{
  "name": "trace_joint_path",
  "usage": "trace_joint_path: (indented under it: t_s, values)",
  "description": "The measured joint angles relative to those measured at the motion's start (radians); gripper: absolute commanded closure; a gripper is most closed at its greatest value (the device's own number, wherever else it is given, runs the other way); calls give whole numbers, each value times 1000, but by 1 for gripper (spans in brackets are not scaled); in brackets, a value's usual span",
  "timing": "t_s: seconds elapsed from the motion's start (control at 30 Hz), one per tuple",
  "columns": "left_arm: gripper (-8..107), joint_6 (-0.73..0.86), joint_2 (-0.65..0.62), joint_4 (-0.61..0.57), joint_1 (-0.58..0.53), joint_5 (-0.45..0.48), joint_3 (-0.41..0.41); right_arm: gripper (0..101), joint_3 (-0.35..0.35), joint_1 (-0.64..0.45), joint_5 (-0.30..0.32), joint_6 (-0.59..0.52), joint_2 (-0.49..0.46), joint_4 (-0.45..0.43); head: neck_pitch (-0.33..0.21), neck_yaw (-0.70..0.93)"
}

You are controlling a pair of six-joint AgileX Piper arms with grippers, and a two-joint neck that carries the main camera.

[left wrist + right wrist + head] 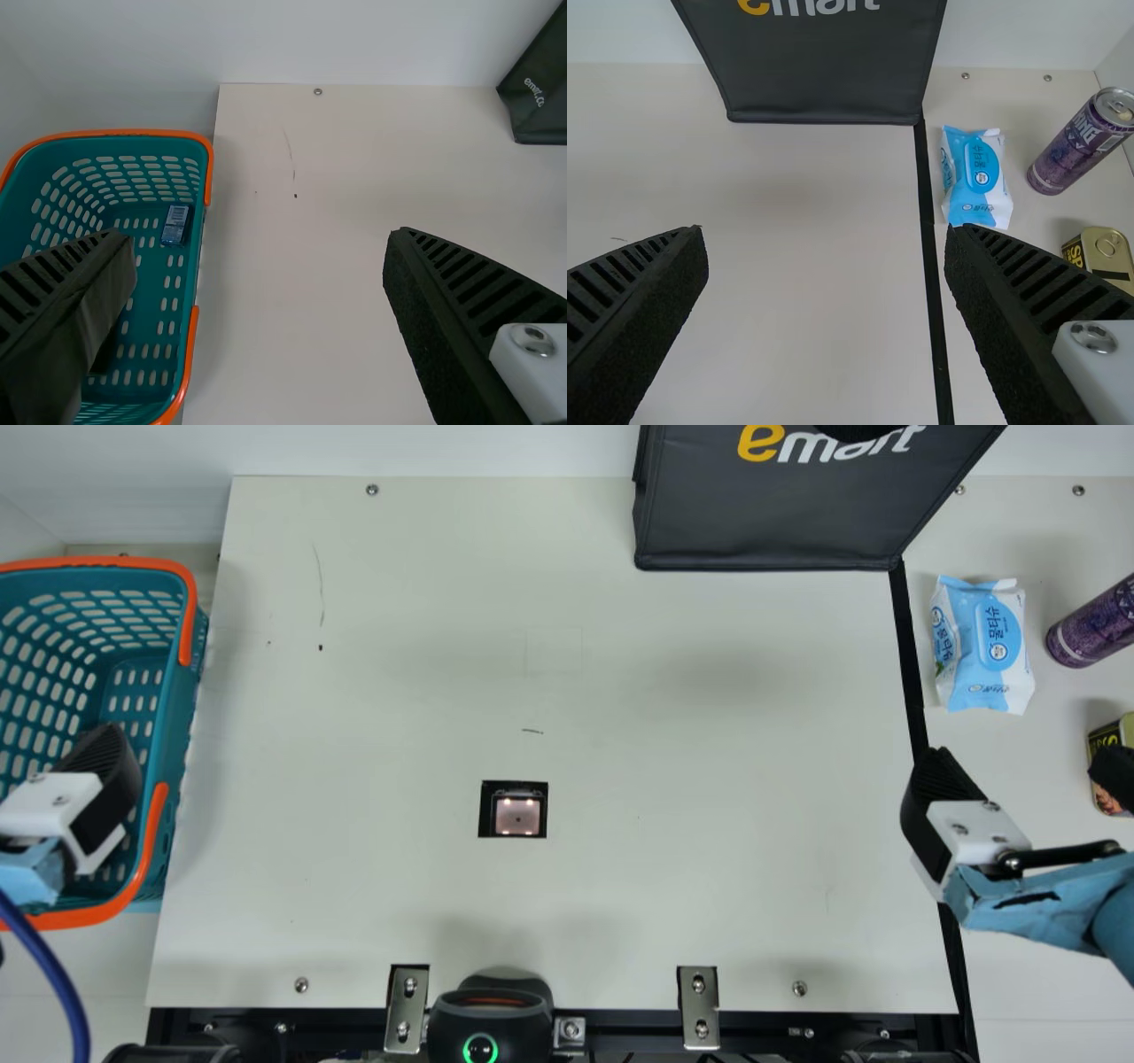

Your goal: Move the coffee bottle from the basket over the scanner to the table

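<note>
In the main view my left gripper is over the basket at the left. The left wrist view shows this gripper open, its left finger overlapping the basket. A dark shape is partly hidden beside that finger; I cannot tell whether it is the coffee bottle. The scanner is a lit square set into the table. My right gripper is by the table's right edge, and the right wrist view shows it open with nothing between its fingers.
A small blue box lies in the basket. At the back stands a black bag. Wet wipes, a purple can and a food tin are at the right. A black device stands at the front edge.
</note>
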Motion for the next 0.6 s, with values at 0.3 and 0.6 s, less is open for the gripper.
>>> trace_joint_path:
  t_s: [0.3,0.6]
  values:
    - [9,0,0,0,0,0,0,6,0,0,0,0,0,0,-2,144]
    - [9,0,0,0,0,0,0,6,0,0,1,0,0,0,0,342]
